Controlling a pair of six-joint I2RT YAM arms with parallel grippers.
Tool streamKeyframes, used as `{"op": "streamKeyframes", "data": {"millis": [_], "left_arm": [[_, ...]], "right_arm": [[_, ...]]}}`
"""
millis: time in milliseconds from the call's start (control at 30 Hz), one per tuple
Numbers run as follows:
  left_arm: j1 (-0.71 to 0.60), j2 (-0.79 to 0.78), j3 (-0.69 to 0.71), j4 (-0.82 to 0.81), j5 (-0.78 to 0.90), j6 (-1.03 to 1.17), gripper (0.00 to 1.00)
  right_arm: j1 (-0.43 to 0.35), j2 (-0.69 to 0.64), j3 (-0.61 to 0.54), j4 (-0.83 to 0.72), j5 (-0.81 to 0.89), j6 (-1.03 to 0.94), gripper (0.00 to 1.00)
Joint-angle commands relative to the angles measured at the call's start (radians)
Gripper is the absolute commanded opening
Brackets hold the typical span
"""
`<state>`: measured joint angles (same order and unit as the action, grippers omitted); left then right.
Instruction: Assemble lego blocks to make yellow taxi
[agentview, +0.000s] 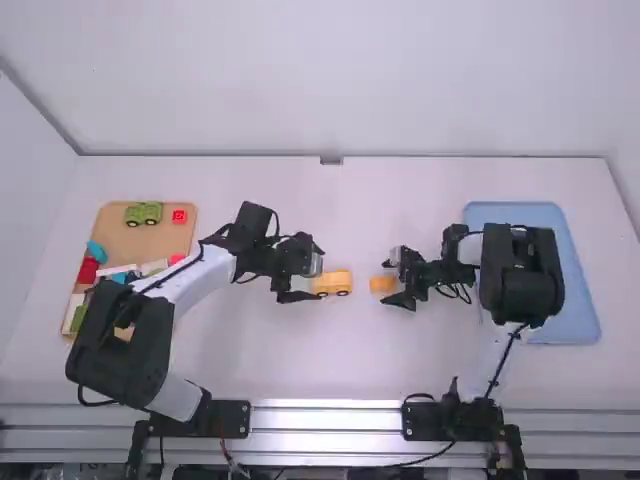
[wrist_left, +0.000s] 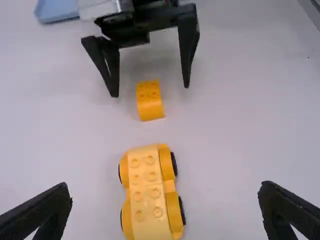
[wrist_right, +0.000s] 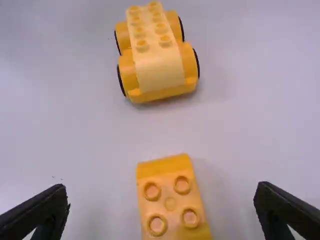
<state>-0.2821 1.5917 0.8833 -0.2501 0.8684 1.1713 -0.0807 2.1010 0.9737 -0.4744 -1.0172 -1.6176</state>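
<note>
No readable text, numbers or signs anywhere.

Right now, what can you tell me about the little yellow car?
The yellow car looks like plastic: a deeper yellow body with black-edged wheels, topped by a paler piece with round studs. It stands upright on the white table, one end toward a small orange-yellow block but apart from it. The left arm's open fingers sit spread wide, not gripping it.

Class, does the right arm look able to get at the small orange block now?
Probably, yes: the right tool is open, its fingers seem to flank the block, and the yellow car stands apart, leaving the way free.
</note>
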Motion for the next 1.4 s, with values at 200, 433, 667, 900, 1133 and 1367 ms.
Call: {"op": "streamKeyframes", "data": {"millis": [200,433,667,900,1133,1367], "left_arm": [[0.001,0.006,-0.008,0.003,0.033,-0.033,0.99],[0.001,0.006,-0.008,0.006,0.034,-0.031,0.99],[0.001,0.006,-0.008,0.007,0.034,-0.031,0.99],[0.002,0.006,-0.008,0.006,0.032,-0.06,0.99],[0.0,0.048,-0.008,-0.028,-0.08,-0.057,0.99],[0.003,0.171,-0.008,0.053,-0.012,-0.057,0.99]], "right_arm": [[-0.005,0.052,0.034,-0.023,-0.017,-0.16,0.73],[-0.005,0.052,0.031,-0.021,0.026,-0.159,0.54],[-0.005,0.052,-0.04,0.184,0.014,0.034,0.46],[-0.003,0.051,-0.064,0.198,-0.032,0.005,0.32],[-0.005,0.039,0.002,0.037,-0.052,-0.032,0.19],[-0.004,0.013,0.137,-0.288,-0.051,-0.234,0.18]]}}
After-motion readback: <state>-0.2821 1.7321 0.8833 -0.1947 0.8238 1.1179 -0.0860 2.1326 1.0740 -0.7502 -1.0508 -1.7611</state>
